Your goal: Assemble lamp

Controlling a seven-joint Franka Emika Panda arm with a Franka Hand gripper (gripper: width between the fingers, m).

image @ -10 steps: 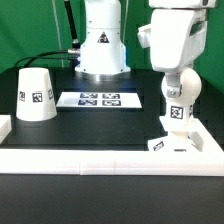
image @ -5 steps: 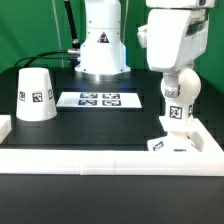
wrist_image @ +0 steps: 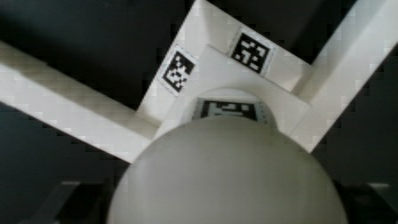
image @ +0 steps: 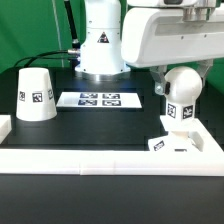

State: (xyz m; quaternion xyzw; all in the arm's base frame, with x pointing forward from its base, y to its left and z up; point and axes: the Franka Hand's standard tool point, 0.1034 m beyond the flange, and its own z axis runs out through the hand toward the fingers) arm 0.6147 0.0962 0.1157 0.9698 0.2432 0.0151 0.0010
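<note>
The lamp's bulb point(image: 182, 97), a matte white ball on a short tagged neck, stands upright on the small blocky base point(image: 170, 146). The base sits against the inner corner of the white border rail point(image: 100, 160), on the exterior view's right. The gripper point(image: 179, 84) hangs directly over the ball with a finger on either side. It is clamped on the ball, and the wrist view shows only the ball filling the space between the fingers.

The bulb looks rigid and light. Its smooth round top would probably slip between flat fingers, so the widest part of the ball or the neck seems the safer place to hold.

The cone-shaped shade point(image: 35, 95) stands well apart on the black table point(image: 90, 128), at the exterior view's left. The marker board point(image: 100, 99) lies between the shade and the bulb.
</note>
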